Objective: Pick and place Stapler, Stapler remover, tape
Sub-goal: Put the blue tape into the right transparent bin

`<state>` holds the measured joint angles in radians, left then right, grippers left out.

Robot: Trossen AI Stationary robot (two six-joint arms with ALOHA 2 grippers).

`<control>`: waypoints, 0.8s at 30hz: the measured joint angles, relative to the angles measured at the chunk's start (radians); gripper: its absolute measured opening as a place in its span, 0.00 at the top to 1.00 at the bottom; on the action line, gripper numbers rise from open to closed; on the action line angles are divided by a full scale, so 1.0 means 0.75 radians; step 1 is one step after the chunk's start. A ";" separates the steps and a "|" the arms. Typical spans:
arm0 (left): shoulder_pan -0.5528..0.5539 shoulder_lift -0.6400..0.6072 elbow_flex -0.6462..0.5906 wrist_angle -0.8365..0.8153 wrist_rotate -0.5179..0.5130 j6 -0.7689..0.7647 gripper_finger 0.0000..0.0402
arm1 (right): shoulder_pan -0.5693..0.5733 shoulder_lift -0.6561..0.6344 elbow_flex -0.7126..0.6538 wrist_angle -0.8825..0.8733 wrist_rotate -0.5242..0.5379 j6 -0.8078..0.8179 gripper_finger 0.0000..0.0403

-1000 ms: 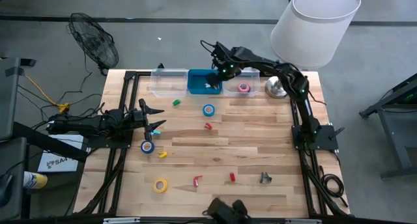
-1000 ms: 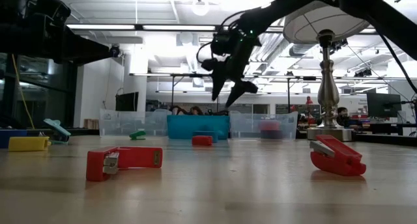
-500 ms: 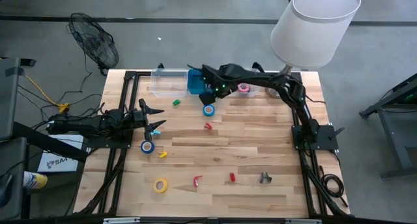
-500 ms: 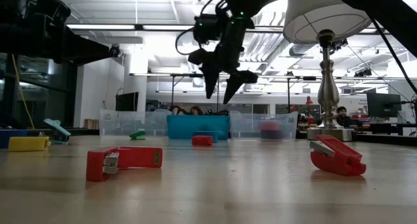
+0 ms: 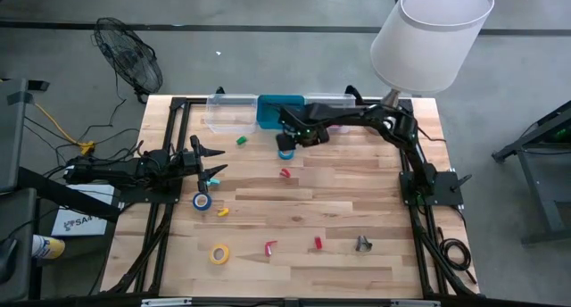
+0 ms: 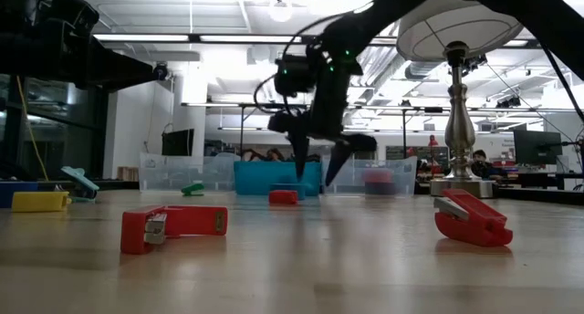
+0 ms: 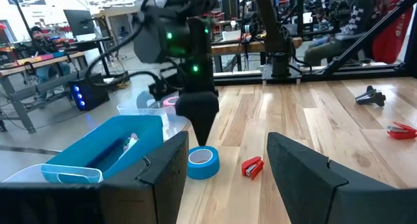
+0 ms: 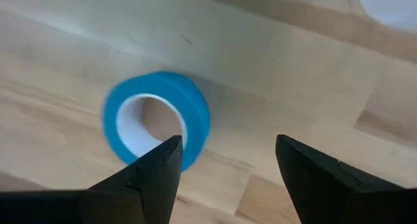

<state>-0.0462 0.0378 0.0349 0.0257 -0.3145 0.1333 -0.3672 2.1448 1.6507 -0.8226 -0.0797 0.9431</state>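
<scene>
Right pincer [image 5: 285, 145] wide open, empty, poised over blue tape roll [image 8: 158, 119] lying flat on counter [image 5: 357, 200]. Roll likely light, rigid, smooth-sided; best pinched across its wall, one finger through the centre. Left pincer [image 5: 211, 171] waits open at counter's left edge.

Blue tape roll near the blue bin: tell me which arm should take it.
The right. Its open right gripper hangs over the blue tape roll, the ring by its left finger. The left gripper waits open near the table's left edge, far from that roll.
</scene>
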 joint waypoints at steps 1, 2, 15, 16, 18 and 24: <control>0.000 0.000 0.000 0.000 0.000 0.000 0.49 | 0.000 0.000 -0.017 0.019 -0.013 0.001 0.41; 0.000 0.000 0.000 0.000 0.000 0.001 0.49 | -0.001 0.000 -0.031 0.038 -0.021 0.002 0.41; 0.000 0.000 0.000 0.000 0.000 0.000 0.49 | 0.004 0.000 -0.061 0.141 -0.045 0.030 0.41; 0.000 0.000 0.000 0.000 0.000 0.000 0.49 | 0.004 0.001 -0.061 0.140 -0.043 0.030 0.41; 0.000 0.000 0.000 0.000 0.000 0.000 0.49 | 0.004 0.012 -0.061 0.139 -0.036 0.030 0.42; 0.000 0.000 0.000 0.000 0.000 0.000 0.49 | 0.004 0.030 -0.061 0.135 -0.041 0.024 0.50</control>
<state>-0.0463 0.0380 0.0349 0.0257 -0.3145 0.1337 -0.3645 2.1674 1.6051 -0.7213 -0.1104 0.9609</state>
